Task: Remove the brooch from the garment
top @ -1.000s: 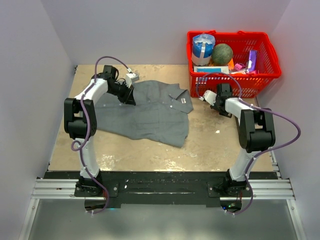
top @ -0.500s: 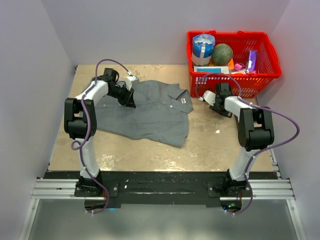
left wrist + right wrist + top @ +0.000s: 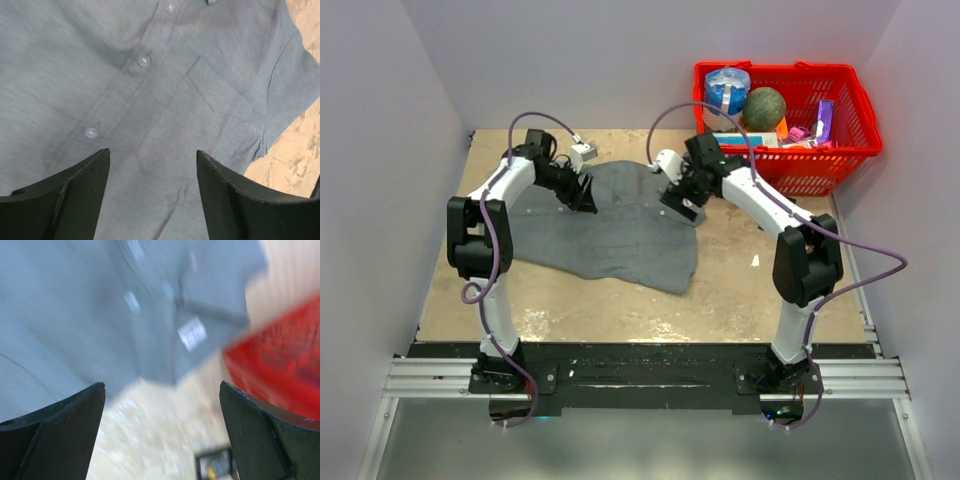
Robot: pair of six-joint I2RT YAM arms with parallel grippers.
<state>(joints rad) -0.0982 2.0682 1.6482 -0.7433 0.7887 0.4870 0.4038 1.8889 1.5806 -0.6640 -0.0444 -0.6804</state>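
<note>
The garment (image 3: 610, 228), a grey button-up shirt, lies spread on the table. No view shows the brooch. My left gripper (image 3: 586, 196) hovers over the shirt's left part. In the left wrist view it (image 3: 153, 151) stands open above the chest pocket (image 3: 220, 95), near two pale buttons (image 3: 143, 60), with nothing between the fingers. My right gripper (image 3: 680, 203) is over the collar at the shirt's right edge. In the blurred right wrist view it (image 3: 162, 384) is wide open and empty, with the white neck label (image 3: 192, 333) ahead of it.
A red basket (image 3: 840, 150) full of goods stands at the back right, close behind the right arm. A small pale speck (image 3: 754, 261) lies on the bare table right of the shirt. Walls close in on both sides.
The right arm swung left from beside the basket to the shirt's collar, and its jaws opened wide. The left gripper opened over the shirt and shifted slightly.
</note>
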